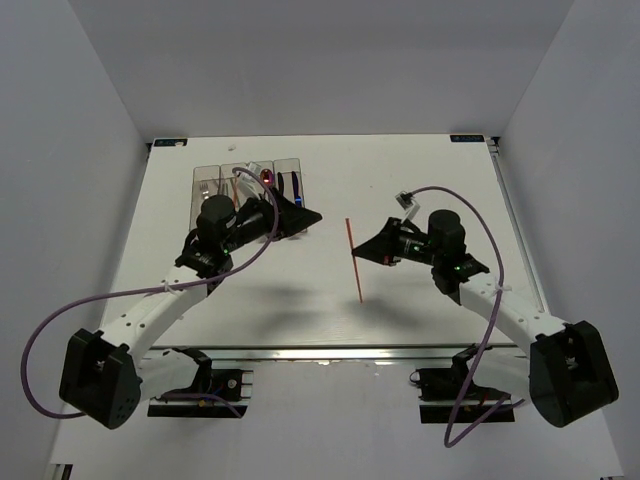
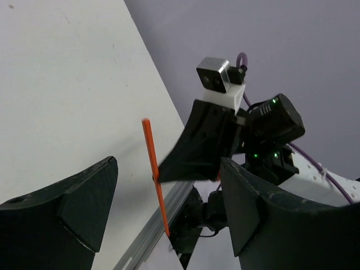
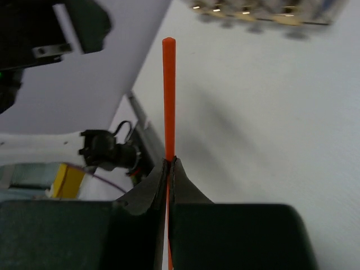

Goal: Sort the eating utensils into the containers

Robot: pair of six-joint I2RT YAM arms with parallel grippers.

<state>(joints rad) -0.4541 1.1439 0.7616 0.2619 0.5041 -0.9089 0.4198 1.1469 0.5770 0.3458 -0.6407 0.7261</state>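
My right gripper point(image 1: 362, 253) is shut on a thin orange chopstick point(image 1: 353, 258) near its middle and holds it over the middle of the table. In the right wrist view the chopstick point(image 3: 169, 95) lies crosswise to the closed gripper point(image 3: 169, 163). My left gripper point(image 1: 298, 216) is open and empty, at the near right corner of the clear containers point(image 1: 200, 205), pointing right. Its wrist view shows the chopstick point(image 2: 153, 169) between its spread fingers point(image 2: 90, 197). The bins hold a silver fork point(image 1: 205, 187), a red-bowled spoon point(image 1: 266, 177) and a blue knife point(image 1: 297, 185). The left arm hides the bins' near ends.
The row of bins shows blurred at the top of the right wrist view point(image 3: 259, 11). A metal rail point(image 1: 340, 352) runs along the table's near edge. Grey walls close in the table on the left, right and back.
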